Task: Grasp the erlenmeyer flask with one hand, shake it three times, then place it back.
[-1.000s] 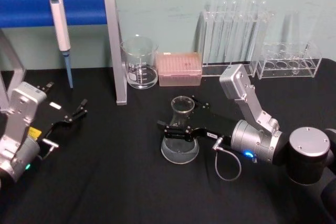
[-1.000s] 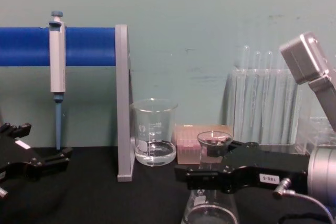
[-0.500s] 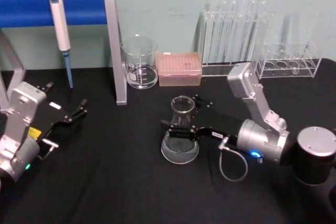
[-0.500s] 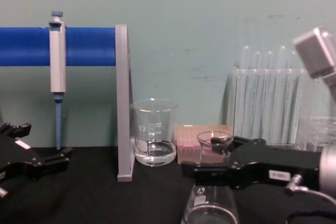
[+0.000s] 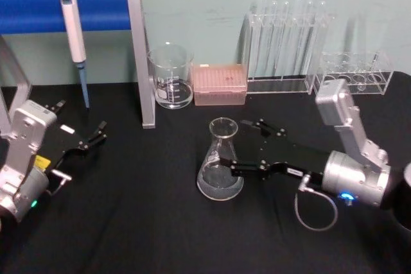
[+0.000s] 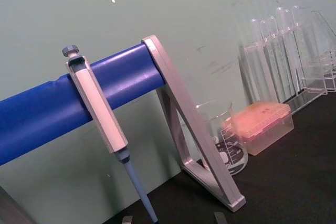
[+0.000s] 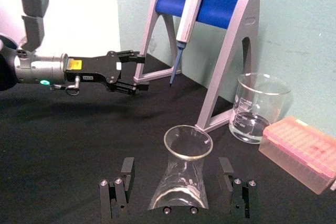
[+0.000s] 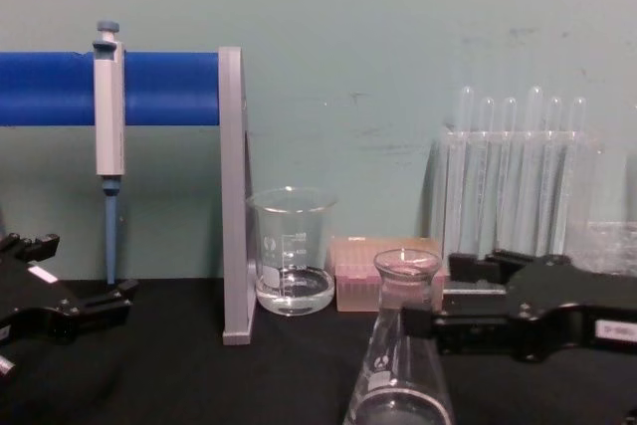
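Note:
The erlenmeyer flask (image 5: 220, 158) stands upright on the black table with a little clear liquid in its base. My right gripper (image 5: 241, 147) is open, its fingertips flanking the flask's right side without touching the glass. From the right wrist view, the flask (image 7: 184, 179) sits between the spread fingers (image 7: 126, 167) of the right gripper (image 7: 176, 167). From the chest view, the flask (image 8: 401, 365) is at the bottom centre and the right gripper (image 8: 450, 296) sits just right of its neck. My left gripper (image 5: 93, 136) is parked at the left, open and holding nothing.
A blue-barred stand (image 5: 96, 8) holds a pipette (image 5: 72, 24) at the back left. Behind the flask are a glass beaker (image 5: 171, 78), a pink tip box (image 5: 219, 85), a rack of test tubes (image 5: 286, 40) and a low clear rack (image 5: 353, 75).
My right gripper has drawn back to the right, off the flask's neck, with its jaws open. The flask stays upright in the same place. The left arm has not moved.

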Controlling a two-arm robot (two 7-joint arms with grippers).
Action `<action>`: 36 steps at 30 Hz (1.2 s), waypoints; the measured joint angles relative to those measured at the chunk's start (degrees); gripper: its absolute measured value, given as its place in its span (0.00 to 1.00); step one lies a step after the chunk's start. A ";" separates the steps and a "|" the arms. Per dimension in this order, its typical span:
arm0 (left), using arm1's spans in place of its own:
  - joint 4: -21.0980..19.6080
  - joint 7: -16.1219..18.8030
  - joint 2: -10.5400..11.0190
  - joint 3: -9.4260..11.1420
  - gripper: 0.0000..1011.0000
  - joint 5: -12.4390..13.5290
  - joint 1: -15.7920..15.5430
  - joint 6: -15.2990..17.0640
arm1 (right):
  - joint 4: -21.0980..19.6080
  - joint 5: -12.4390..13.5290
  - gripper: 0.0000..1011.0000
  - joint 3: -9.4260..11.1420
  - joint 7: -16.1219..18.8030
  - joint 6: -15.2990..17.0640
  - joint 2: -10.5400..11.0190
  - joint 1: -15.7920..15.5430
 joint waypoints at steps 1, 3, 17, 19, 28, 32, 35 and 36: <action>0.00 0.00 0.00 0.00 0.99 0.00 0.00 0.00 | -0.37 0.25 0.99 0.15 0.07 -0.06 0.40 -0.24; 0.00 0.00 0.00 0.00 0.99 0.00 0.00 0.00 | -1.41 0.92 0.99 0.63 0.24 -0.24 1.40 -0.84; 0.00 0.00 0.00 0.00 0.99 0.00 0.00 0.00 | -5.01 3.40 0.99 5.71 -6.40 -2.71 2.21 -3.34; 0.00 0.00 0.00 0.00 0.99 0.00 0.00 0.00 | -5.16 2.52 0.99 6.77 -9.60 -3.07 0.80 -3.73; 0.00 0.00 0.00 0.00 0.99 0.00 0.00 0.00 | -3.28 -2.58 0.99 9.68 -22.92 -3.28 -5.85 -3.88; 0.00 0.00 0.00 0.00 0.99 0.00 0.00 0.00 | -1.31 -4.69 0.99 10.17 -26.81 -2.98 -8.14 -3.44; 0.00 0.00 0.00 0.00 0.99 0.00 0.00 0.00 | 0.86 -6.39 0.99 10.26 -29.07 -2.74 -9.54 -3.04; 0.00 0.00 0.00 0.00 0.99 0.00 0.00 0.00 | 1.40 -6.80 0.99 10.26 -29.58 -2.65 -9.86 -2.95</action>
